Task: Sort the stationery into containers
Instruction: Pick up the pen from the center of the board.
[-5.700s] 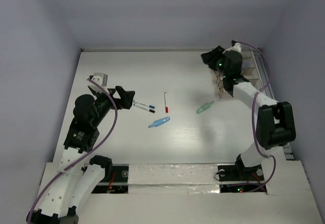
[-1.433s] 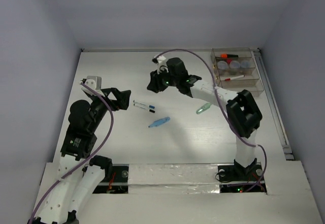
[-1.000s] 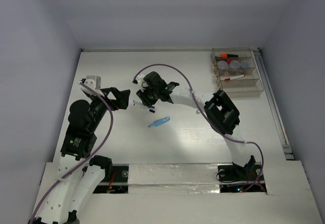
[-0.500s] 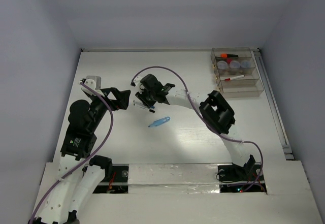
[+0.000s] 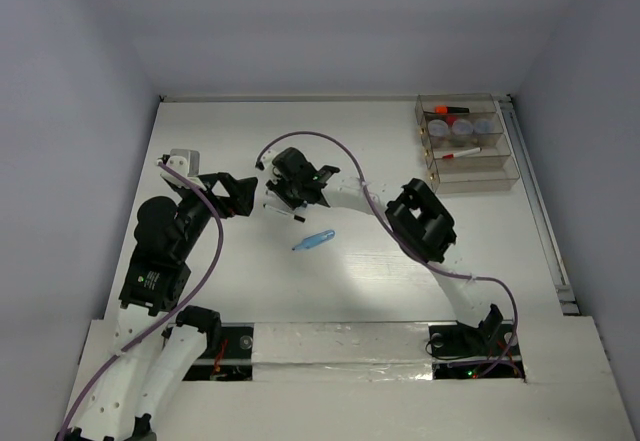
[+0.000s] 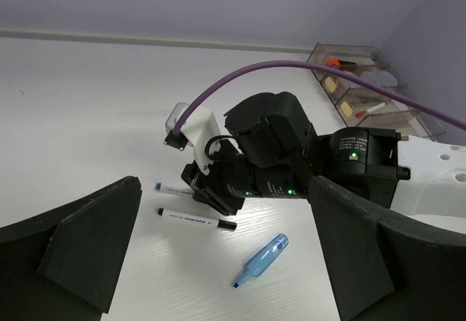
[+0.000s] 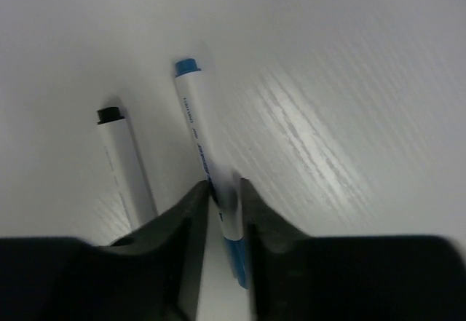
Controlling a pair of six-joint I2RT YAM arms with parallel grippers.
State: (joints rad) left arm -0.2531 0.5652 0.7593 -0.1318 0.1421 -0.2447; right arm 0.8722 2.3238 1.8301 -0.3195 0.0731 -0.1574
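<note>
My right gripper (image 5: 281, 201) is down on the table at centre left, shut on the blue-capped white pen (image 7: 195, 128), its fingers (image 7: 186, 219) pressing both sides. The black-capped pen (image 7: 124, 162) lies beside it, untouched. Both pens show in the left wrist view, blue-capped (image 6: 169, 188) and black-capped (image 6: 195, 220). A light blue highlighter (image 5: 314, 240) lies just in front of them. My left gripper (image 5: 240, 196) is open and empty, hovering left of the pens. The clear stepped organiser (image 5: 505, 166) stands at the back right, holding an orange highlighter (image 5: 447, 110), grey-lilac pots (image 5: 460, 128) and a red-capped pen (image 5: 460, 152).
My right arm (image 5: 420, 223) stretches across the table's middle and hides the pale green highlighter. The left gripper's wide black fingers (image 6: 80, 248) frame the left wrist view. Side walls border the white table.
My right arm swung from the organiser across to the pens at centre left, came down and closed on the blue-capped pen. The red-capped pen now lies in the organiser. The left arm barely moved.
</note>
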